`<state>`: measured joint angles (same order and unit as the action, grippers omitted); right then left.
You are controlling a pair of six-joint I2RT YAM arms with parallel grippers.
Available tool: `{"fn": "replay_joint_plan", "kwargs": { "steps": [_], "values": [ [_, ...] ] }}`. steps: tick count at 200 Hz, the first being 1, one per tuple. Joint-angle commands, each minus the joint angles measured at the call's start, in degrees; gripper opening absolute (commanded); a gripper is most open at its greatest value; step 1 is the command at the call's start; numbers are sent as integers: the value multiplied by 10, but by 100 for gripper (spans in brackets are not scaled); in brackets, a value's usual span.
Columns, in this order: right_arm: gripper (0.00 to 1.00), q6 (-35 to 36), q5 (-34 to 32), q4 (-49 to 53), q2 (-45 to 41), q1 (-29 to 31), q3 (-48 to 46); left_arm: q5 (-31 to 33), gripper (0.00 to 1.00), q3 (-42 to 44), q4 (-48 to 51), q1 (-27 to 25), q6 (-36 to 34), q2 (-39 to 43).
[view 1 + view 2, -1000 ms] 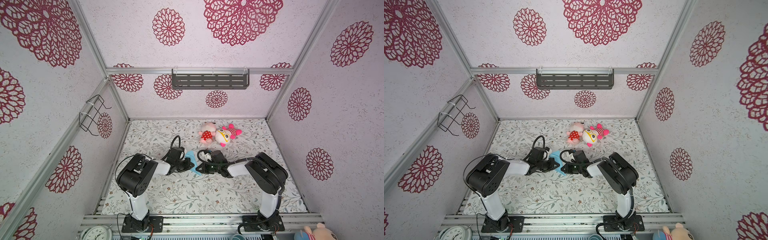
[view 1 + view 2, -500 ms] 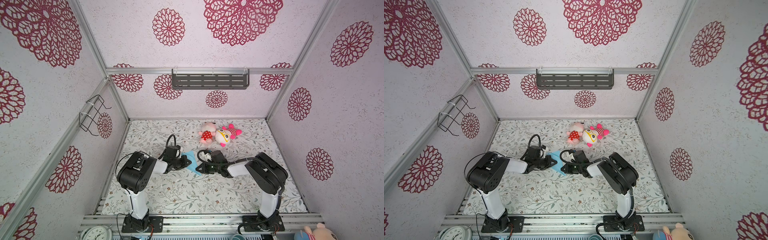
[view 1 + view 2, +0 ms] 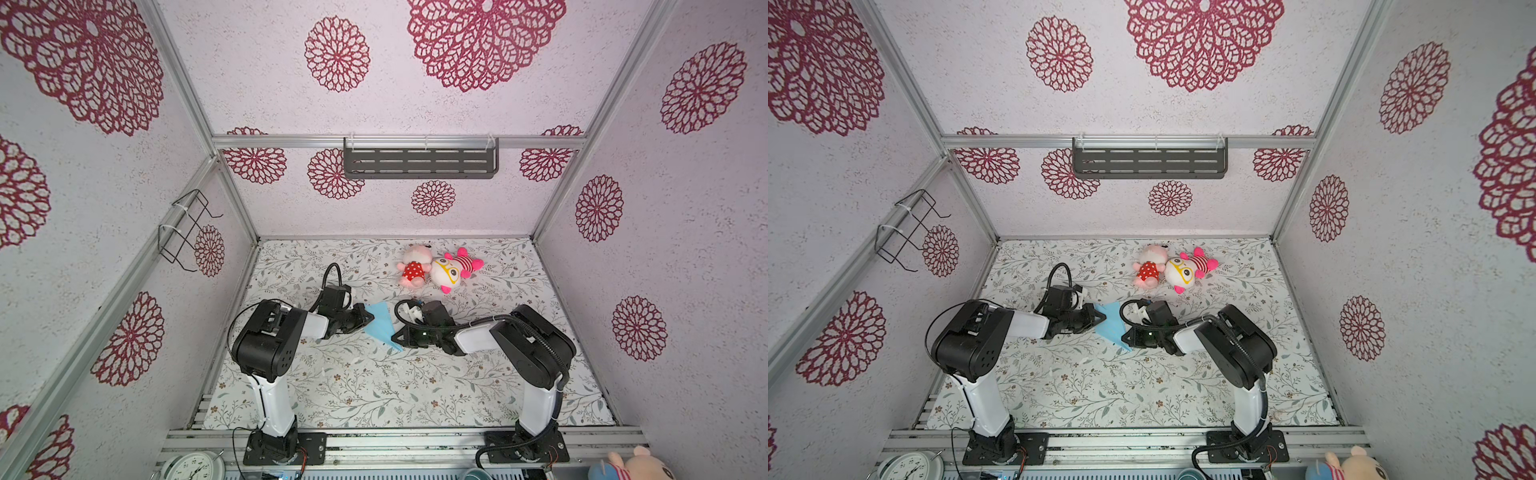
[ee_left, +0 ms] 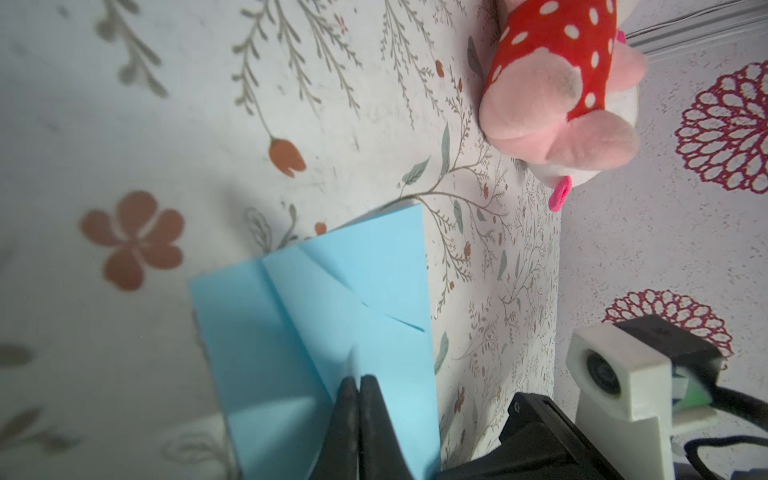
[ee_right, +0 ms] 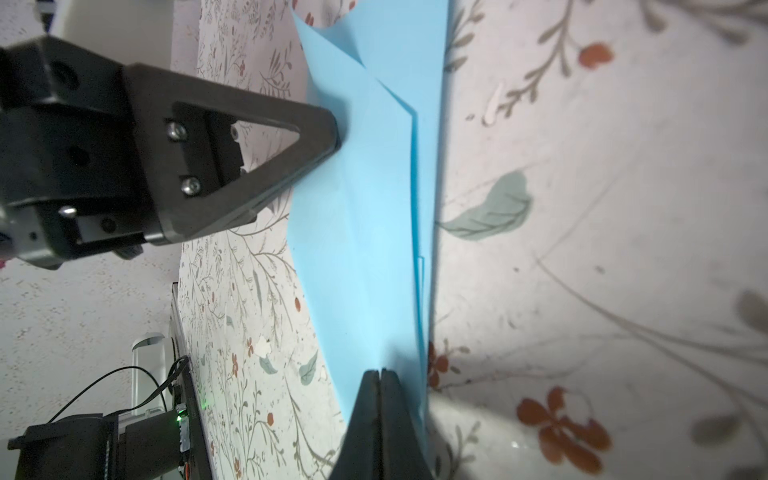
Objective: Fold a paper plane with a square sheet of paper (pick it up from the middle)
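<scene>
Desk (image 3: 374, 386): pale cloth printed with leaves and small flowers. Booth walls (image 3: 257, 75): off-white with dark-red rosettes. A dark slotted shelf (image 3: 419, 163) is on the rear wall and a wire rack (image 3: 187, 228) on the left wall. Two pink plush toys (image 3: 440, 270) lie toward the rear.

Light-blue paper plane (image 3: 384, 328) sits mid-desk, between both hands. Its long axis is diagonal: broad end toward the rear, point toward the front and slightly right. Left hand (image 3: 370, 319) is clenched on its left edge. Right hand (image 3: 397, 335) is clenched on its right side near the point.

Table (image 3: 374, 395): flat, floral-print covering. Far side, right of centre: plush toy in red dotted dress (image 3: 412, 271) touching plush toy with yellow glasses (image 3: 451, 270). Mid-table: folded light-blue paper (image 3: 384, 328), one long edge down on covering. Small white scrap (image 5: 493, 104) near it.
</scene>
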<state>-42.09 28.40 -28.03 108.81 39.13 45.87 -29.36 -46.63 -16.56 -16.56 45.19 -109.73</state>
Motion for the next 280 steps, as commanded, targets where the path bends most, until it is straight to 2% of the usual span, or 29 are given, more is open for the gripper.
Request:
{"fn": "replay_joint_plan", "kwargs": {
  "steps": [1, 8, 79, 151, 190, 214, 234, 264, 280],
  "values": [
    [2, 6, -30, 67, 21, -8, -16, 44, 5, -6, 58, 20, -23, -22],
    [2, 6, -30, 67, 22, -8, -16, 46, 5, -10, 63, 22, -25, -44],
    [2, 6, -32, 66, 20, -8, -17, 49, 5, -20, 73, 63, -42, -58],
    [4, 9, -37, 64, 14, -8, -12, 89, 5, -110, 158, 83, -70, -78],
    [13, 26, -42, 63, -4, -8, 9, 106, 7, -125, 189, 99, -79, -34],
    [22, 37, -34, 34, -32, -8, 17, 123, 14, -131, 220, 99, -78, 48],
    [34, 43, -40, -3, -69, -8, 16, 129, 23, -111, 220, 98, -58, 103],
    [49, 59, -89, -17, -132, -8, 6, 135, 36, -65, 211, 94, -24, 179],
    [50, 91, -119, 19, -146, -9, 15, 128, 45, -39, 200, 93, -8, 212]
  ]
}}
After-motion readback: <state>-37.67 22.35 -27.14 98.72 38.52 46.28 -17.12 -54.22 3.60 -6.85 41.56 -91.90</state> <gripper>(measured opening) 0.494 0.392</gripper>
